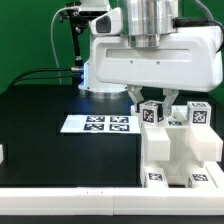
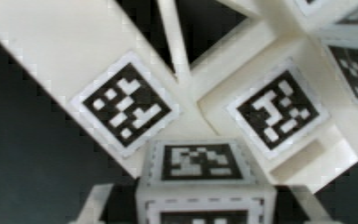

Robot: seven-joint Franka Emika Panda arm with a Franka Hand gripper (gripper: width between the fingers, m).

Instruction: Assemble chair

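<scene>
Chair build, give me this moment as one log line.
task: assemble chair | gripper: low over chair parts, jaws closed on a tagged part | marker board: flat on table | wrist view: tagged white bars close up

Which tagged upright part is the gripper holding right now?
The tagged post on the exterior view's left; the gripper has its jaws closed on it, while the other tagged post stands clear.

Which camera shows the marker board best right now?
The exterior view: the marker board lies flat on the black table, whole and unobstructed, to the left of the chair parts. The wrist view shows only tagged chair parts close up, no board.
</scene>
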